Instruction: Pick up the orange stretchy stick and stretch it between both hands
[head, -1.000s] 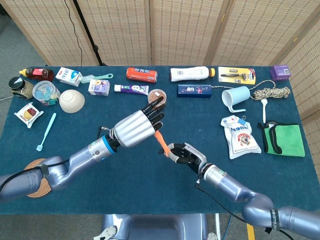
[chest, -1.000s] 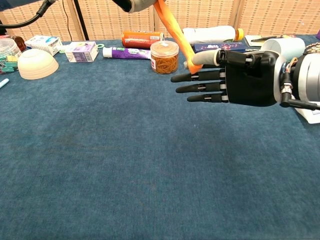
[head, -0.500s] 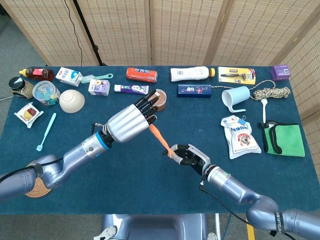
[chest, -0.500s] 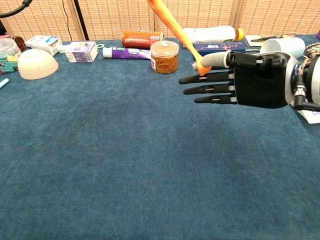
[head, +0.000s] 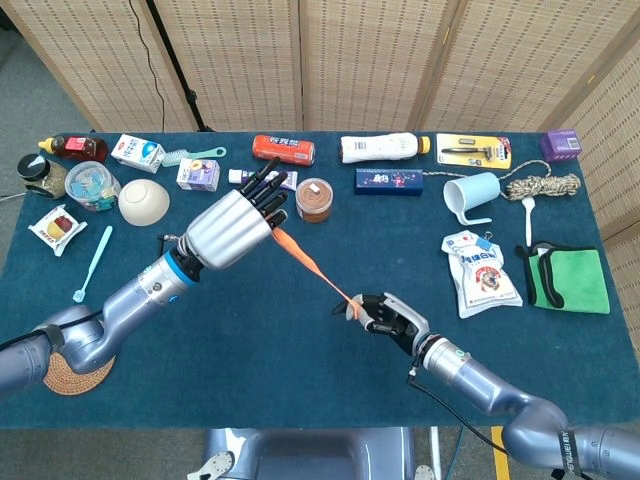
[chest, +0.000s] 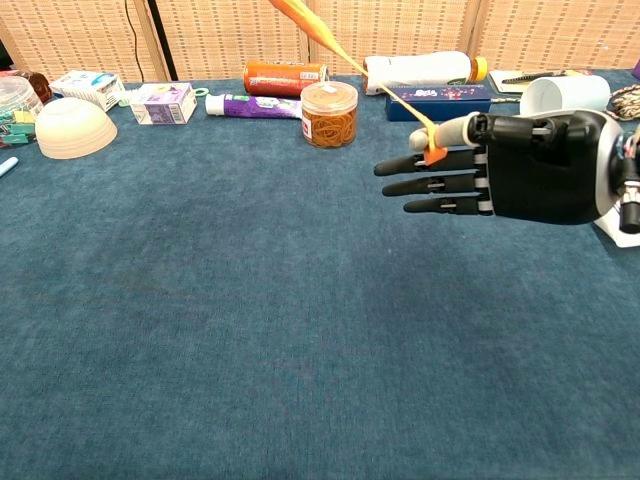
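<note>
Orange stretchy stick (head: 312, 265) taut above the table (head: 250, 340), running 10 to 4 o'clock; left hand (head: 232, 222) pinches its upper end; right hand (head: 388, 316) pinches its lower end, other fingers (chest: 432, 185) extended.

woven folding screens (head: 370, 60), blue-clothed table (head: 250, 350)

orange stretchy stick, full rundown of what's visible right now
The orange stretchy stick looks rubbery, thick and bright near the left robot hand, thinning to a pale taut strand toward the right robot hand. It slants through the air above the blue table, touching nothing else. The right hand pinches its lower end under the thumb; the left grips its upper end.
</note>
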